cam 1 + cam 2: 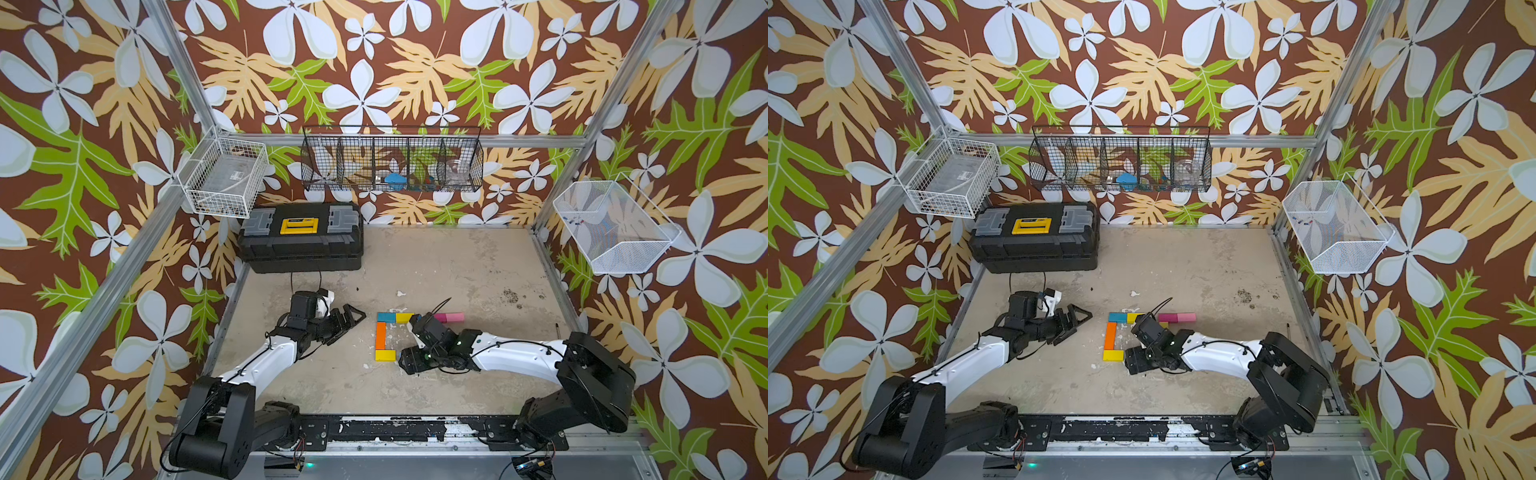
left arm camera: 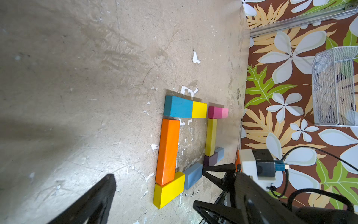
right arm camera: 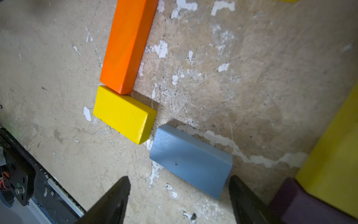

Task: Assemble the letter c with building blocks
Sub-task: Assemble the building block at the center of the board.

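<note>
Top views, both of them, show the blocks lying flat near the middle of the table (image 1: 457, 257). A teal block (image 1: 385, 317) touches a short yellow block (image 1: 404, 318) in a row. An orange block (image 1: 380, 336) (image 1: 1109, 336) runs from the teal one toward the robot, and a lower yellow block (image 1: 385, 355) lies across its near end. Further right in the top row, a magenta block (image 1: 440, 318) and a pink block (image 1: 456, 318) sit end to end. The left hand (image 1: 348, 328) is left of the blocks, well apart from them, with its fingers spread wide. The right hand (image 1: 405, 360) is low, just right of the lower yellow block, and from up here I cannot tell how its fingers stand. A black toolbox (image 1: 301, 245) sits at the back left. Left wrist view: a light blue block (image 2: 192, 175) lies just beside the lower yellow block, skewed out of line with it. The right hand (image 2: 198, 187) points at it with its fingers apart. A long yellow block (image 2: 211, 136) runs from the magenta one to a purple block (image 2: 209, 161), which touches a grey-blue block (image 2: 219, 154). Right wrist view: the right hand's fingers (image 3: 116, 197) stand spread, pinching nothing. The light blue block's near end lies between them, with one fingertip close against its corner and the other well clear. A sliver of table separates the light blue block from the lower yellow block.
</note>
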Action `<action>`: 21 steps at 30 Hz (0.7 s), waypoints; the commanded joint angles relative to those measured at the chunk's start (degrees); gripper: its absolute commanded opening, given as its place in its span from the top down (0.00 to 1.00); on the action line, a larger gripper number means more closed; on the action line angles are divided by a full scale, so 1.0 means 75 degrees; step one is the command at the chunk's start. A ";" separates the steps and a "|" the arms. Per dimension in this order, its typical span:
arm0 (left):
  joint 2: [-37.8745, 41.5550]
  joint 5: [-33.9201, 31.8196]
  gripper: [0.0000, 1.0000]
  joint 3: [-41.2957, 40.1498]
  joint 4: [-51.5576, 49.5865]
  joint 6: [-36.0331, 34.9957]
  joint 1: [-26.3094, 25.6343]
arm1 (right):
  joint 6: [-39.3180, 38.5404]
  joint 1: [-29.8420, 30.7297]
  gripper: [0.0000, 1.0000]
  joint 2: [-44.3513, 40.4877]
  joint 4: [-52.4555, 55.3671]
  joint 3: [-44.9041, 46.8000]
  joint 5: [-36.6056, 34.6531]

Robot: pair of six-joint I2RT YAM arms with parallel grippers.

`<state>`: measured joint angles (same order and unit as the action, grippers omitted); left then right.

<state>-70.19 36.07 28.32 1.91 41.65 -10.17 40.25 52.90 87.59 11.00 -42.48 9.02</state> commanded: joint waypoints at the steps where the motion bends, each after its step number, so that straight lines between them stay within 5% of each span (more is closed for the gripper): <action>1: 0.0019 -0.0017 0.00 -0.0025 0.0026 -0.0127 0.0000 | 0.0036 -0.0007 0.18 0.0051 -0.0189 -0.0062 0.0063; 21: 0.0031 -0.0005 0.00 -0.0072 0.0057 -0.0110 0.0009 | 0.0077 -0.0017 0.20 0.0040 -0.0295 0.0028 0.0261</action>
<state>-70.17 36.10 27.81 2.00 41.67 -10.17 40.29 52.88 88.27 9.26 -42.50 10.66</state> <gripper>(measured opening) 0.996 0.805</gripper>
